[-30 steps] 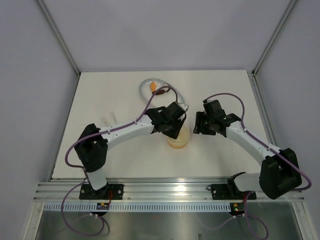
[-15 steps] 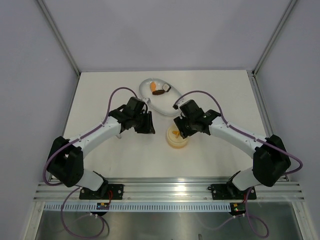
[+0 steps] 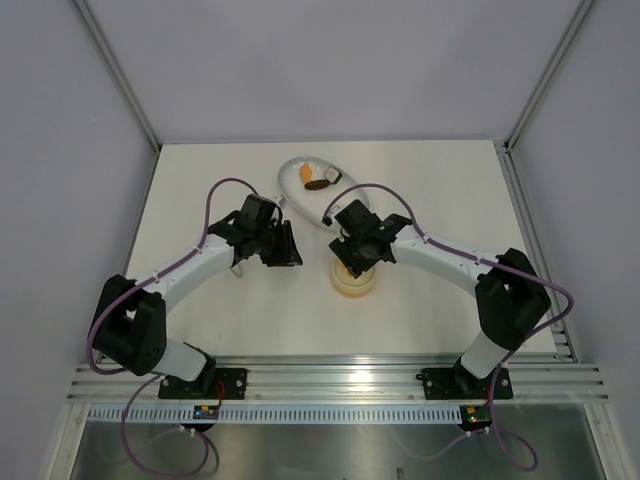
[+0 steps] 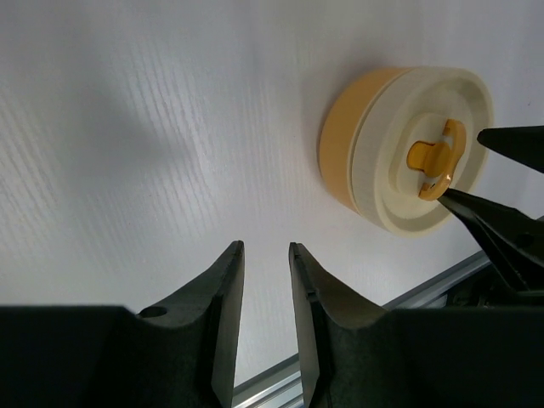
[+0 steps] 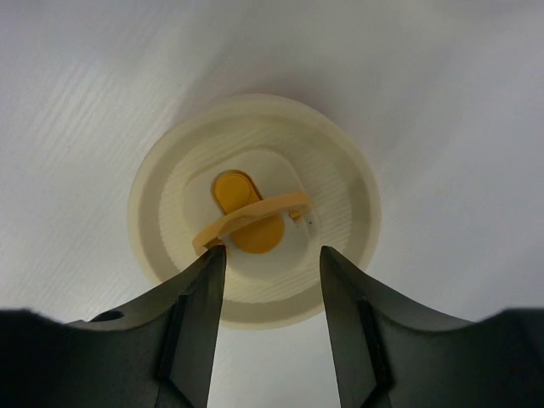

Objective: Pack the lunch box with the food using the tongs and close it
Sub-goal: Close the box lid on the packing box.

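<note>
The lunch box stands at mid table with its lid on. The pale-yellow lid carries an orange mark and a raised orange strap. My right gripper hovers open just over the lid, its left fingertip beside the strap's end. My left gripper is open by a narrow gap with nothing in it, to the left of the box. Orange and dark brown food lies in the white oval dish. The tongs are mostly hidden under my left arm.
The white oval dish sits behind the box, close to both grippers. The metal rail runs along the near table edge. Grey walls with frame posts close in the left, right and back.
My left gripper has pulled away leftward from above the lunch box. My right gripper has swung left and now sits over the lid.
</note>
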Robot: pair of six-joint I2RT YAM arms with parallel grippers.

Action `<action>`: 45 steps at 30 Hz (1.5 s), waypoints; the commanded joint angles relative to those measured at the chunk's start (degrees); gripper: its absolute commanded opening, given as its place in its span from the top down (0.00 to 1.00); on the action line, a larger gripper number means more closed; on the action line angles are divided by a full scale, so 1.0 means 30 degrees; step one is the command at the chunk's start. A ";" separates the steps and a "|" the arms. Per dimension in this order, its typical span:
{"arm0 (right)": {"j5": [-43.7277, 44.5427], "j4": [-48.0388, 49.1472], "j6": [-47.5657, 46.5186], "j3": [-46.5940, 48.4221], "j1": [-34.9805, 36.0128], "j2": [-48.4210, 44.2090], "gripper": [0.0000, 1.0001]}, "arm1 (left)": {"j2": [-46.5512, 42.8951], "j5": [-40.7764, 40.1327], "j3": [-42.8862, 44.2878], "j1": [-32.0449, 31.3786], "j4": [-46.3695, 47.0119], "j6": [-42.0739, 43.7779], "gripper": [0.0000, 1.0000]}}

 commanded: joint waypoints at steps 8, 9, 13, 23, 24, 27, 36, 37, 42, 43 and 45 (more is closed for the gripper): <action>-0.0360 -0.0277 -0.4807 0.1845 0.0681 0.0441 0.39 | -0.1059 0.0842 -0.0645 0.0393 0.0967 -0.0143 0.70; -0.0651 -0.0425 -0.5045 0.2049 0.0681 0.0499 0.38 | -0.1059 0.0842 -0.0704 0.0364 0.1025 -0.0143 0.70; -0.2525 -0.1187 -0.6304 0.2460 0.0652 0.0791 0.36 | -0.1059 0.0959 -0.0822 0.0364 0.1084 -0.0143 0.71; -0.4051 -0.0720 -0.6717 0.3514 0.0184 0.2607 0.37 | -0.1147 0.1223 -0.1202 0.0393 0.1172 -0.0085 0.71; -0.4023 -0.0720 -0.6688 0.3603 0.0154 0.2783 0.37 | -0.1147 0.1252 -0.1290 0.0393 0.1201 -0.0114 0.71; -0.3761 -0.0487 -0.6425 0.3692 -0.0080 0.3224 0.39 | -0.1176 0.1311 -0.1408 0.0364 0.1319 -0.0143 0.71; -0.2881 0.0452 -0.4932 0.3078 -0.0198 0.2259 0.63 | -0.0884 0.1545 -0.1613 0.0364 0.1670 -0.0231 0.72; -0.2822 0.0510 -0.4524 0.2990 -0.0198 0.2084 0.65 | -0.0854 0.1604 -0.1613 0.0364 0.1729 -0.0260 0.72; -0.3376 0.0219 -0.2999 0.2754 -0.0227 0.1672 0.72 | -0.0708 0.1663 -0.1671 0.0393 0.1963 -0.0407 0.71; -0.3581 -0.0101 -0.2184 0.2841 -0.0198 0.1672 0.72 | -0.0707 0.1692 -0.1701 0.0393 0.2022 -0.0436 0.71; -0.4226 -0.0542 -0.1331 0.3251 -0.0198 0.1875 0.73 | -0.0678 0.1663 -0.1701 0.0393 0.2022 -0.0465 0.71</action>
